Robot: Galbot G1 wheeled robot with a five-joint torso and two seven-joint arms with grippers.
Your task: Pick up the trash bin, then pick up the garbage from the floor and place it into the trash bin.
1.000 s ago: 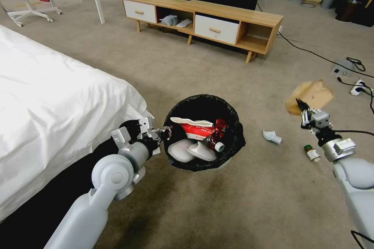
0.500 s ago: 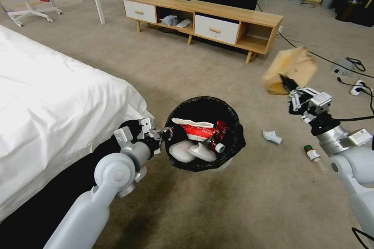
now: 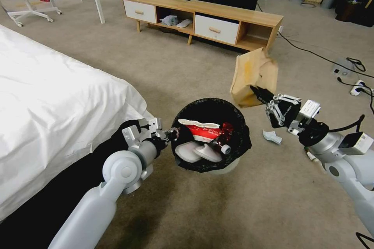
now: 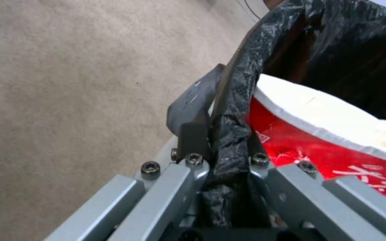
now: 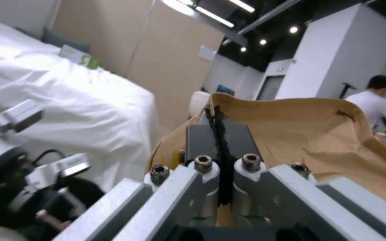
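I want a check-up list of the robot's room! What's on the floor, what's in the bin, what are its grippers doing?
Surface: beige carpet, darker stain near the robot.
Job's things: trash bin with black liner, held off the floor; inside it a red-white paper cup and a bottle. Brown paper bag in the air beside the bin's rim. White tissue on the carpet.
Clutter: two flat white things in the bin.
Grippers: left gripper shut on the bin's rim; right gripper shut on the bag.
Cables: black cords and a power strip on the floor.
Surroundings: white bed, wooden cabinet.
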